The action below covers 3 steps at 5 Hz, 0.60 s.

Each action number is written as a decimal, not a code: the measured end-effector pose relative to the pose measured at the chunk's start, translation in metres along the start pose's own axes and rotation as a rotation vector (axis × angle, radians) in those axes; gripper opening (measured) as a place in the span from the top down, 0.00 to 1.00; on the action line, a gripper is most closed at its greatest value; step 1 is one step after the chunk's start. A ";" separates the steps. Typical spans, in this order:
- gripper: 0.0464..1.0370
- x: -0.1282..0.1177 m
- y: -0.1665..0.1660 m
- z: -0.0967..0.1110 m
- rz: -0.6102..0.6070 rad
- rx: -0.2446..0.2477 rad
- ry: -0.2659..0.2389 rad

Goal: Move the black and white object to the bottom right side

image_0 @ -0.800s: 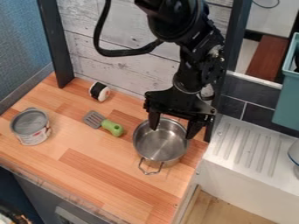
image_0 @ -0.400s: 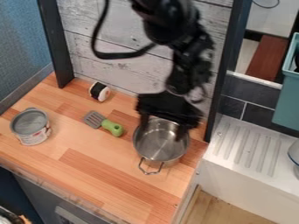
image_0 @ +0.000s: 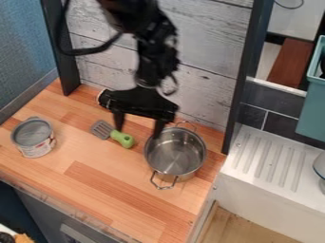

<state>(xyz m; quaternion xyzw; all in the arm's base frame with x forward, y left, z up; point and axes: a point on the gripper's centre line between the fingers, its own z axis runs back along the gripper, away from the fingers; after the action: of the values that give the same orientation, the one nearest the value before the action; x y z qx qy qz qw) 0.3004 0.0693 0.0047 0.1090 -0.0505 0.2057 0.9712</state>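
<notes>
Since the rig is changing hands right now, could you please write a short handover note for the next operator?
Tool: open, nothing between its fingers, hanging above the counter around the spatula's green handle and the pot's far rim.
Black and white object: at the back left, near the wooden wall, mostly hidden behind the tool.
Done: nothing placed; the object is ungrasped and away from the bottom right.
Left: grasp it, carry it to the bottom right, release; probably best kept clear of the pot.

Glossy metal pot (image_0: 173,154), smooth wood counter (image_0: 95,180), matt black claw (image_0: 136,128).
</notes>
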 end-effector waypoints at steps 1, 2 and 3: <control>0.04 0.016 0.029 -0.004 0.013 -0.004 -0.009; 0.04 0.032 0.054 -0.021 0.052 0.027 -0.008; 0.04 0.049 0.065 -0.028 0.015 0.027 -0.046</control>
<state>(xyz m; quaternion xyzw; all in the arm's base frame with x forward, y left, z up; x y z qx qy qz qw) 0.3201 0.1532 -0.0034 0.1262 -0.0708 0.2111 0.9667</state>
